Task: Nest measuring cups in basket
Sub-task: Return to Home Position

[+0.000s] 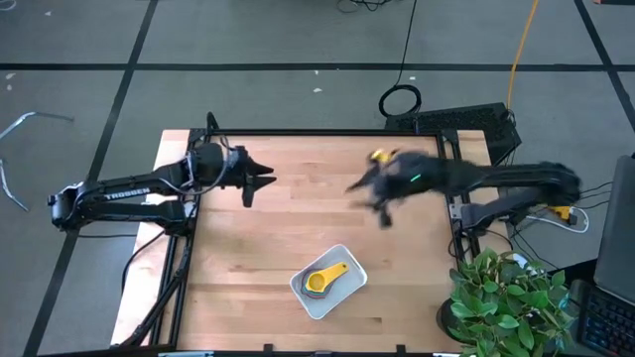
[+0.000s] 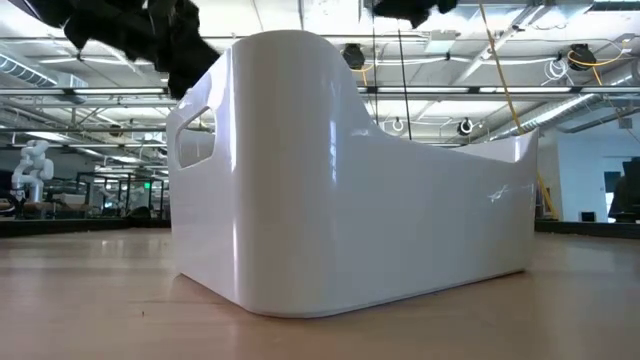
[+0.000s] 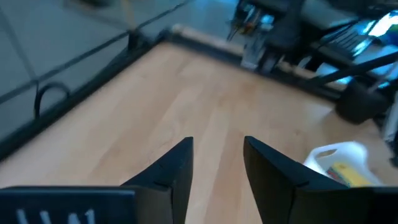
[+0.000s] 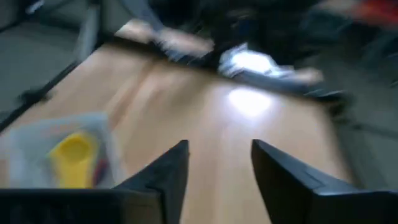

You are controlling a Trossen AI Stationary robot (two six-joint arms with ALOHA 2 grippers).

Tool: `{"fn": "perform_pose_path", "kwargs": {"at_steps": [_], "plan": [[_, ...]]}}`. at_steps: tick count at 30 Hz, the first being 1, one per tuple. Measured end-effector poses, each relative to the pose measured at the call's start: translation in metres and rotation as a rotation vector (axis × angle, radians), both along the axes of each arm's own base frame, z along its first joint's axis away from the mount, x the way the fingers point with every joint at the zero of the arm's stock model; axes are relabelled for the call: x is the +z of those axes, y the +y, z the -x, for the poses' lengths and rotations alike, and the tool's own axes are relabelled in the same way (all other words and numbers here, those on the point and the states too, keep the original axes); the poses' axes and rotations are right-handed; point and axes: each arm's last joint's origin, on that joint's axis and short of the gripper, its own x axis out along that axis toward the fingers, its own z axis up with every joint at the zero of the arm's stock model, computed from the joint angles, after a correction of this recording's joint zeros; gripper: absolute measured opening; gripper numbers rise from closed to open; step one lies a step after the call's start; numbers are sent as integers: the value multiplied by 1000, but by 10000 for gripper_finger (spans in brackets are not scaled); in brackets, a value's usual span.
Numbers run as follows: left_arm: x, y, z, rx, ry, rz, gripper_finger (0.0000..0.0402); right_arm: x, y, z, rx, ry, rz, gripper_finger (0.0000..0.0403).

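The measuring cups sat nested in one stack inside the basket. The yellow cup was on top, its handle pointing toward 2 o'clock in the high view. You could not tell the colours of the cups under it. The basket rested on the counter near the 6 o'clock edge, a little right of centre and turned at an angle to the counter's sides. In the low view its white wall filled most of the frame and hid the cups.

Your right gripper hung over the counter at about 1 o'clock from the basket, well apart from it. Its wrist view showed the fingers parted with nothing between them, and the basket with the yellow cup off to one side.

Your left gripper was at about 10 o'clock from the basket, near the counter's 9 o'clock side. Its fingers were also parted and empty.

A potted plant stood on the counter's edge at 4 o'clock.
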Motion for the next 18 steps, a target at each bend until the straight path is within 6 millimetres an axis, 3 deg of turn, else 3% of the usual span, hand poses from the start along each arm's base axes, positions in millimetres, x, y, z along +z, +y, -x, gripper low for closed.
{"fn": "perform_pose_path", "kwargs": {"at_steps": [5,8,10,14,18], "plan": [[37,-6,13,-52,-130,-106,92,16,-29,76,-147,-340,50,81],[54,-12,29,-51,-218,-145,29,16,-31,116,-211,-475,67,23],[60,-18,41,-48,-273,-139,10,17,-29,138,-238,-552,70,7],[57,-31,49,-33,-308,-136,4,13,-21,172,-268,-659,42,4],[42,-44,43,-20,-270,-145,3,-8,-19,187,-322,-698,33,1]]}}
